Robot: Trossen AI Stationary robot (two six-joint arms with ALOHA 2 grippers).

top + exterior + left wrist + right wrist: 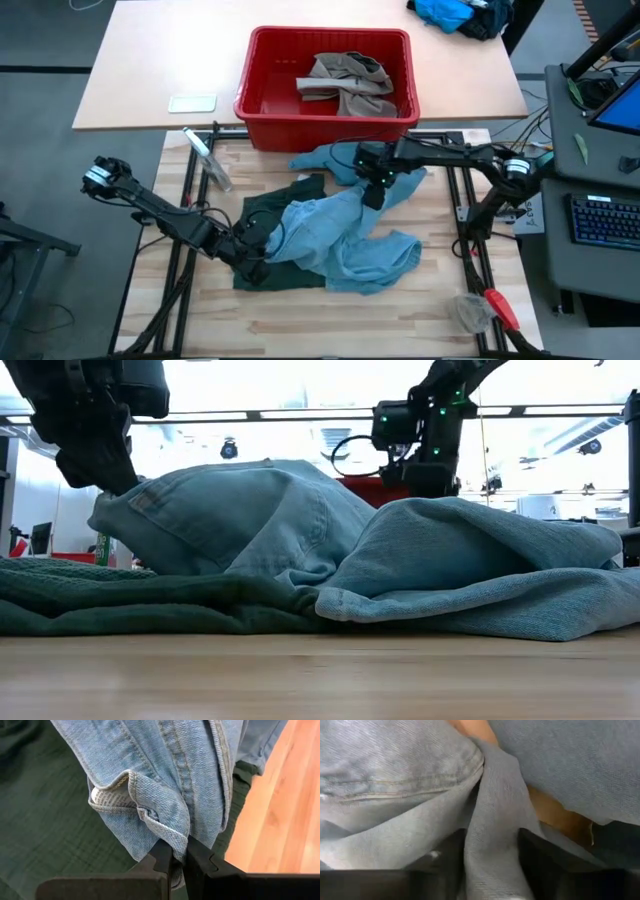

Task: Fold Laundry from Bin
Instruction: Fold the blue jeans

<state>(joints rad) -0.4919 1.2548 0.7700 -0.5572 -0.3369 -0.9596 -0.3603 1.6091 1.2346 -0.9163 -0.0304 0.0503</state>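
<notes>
No brand, label or lettering readable on any garment or on the tub.

Clamped on a folded hem of the light blue denim trousers (165, 780): left gripper (178, 857), fingers pressed together with the cloth pinched between them, dark green shorts (45, 835) spread just beneath and beside it. Seen from overhead, left gripper (255, 255) low at the near-left edge of the cloth pile, trousers (345, 240) sprawled from there toward the right gripper (372, 190) and resting over the shorts (270, 215).

Closing on a ridge of the same denim (495, 825): right gripper (492, 865), a fold standing up between its two dark fingers, bare wood showing just past the cloth.

Beyond the right gripper, well clear of both: red bin (262, 90) on the far table, a khaki-taupe piece (345, 85) crumpled inside.
</notes>
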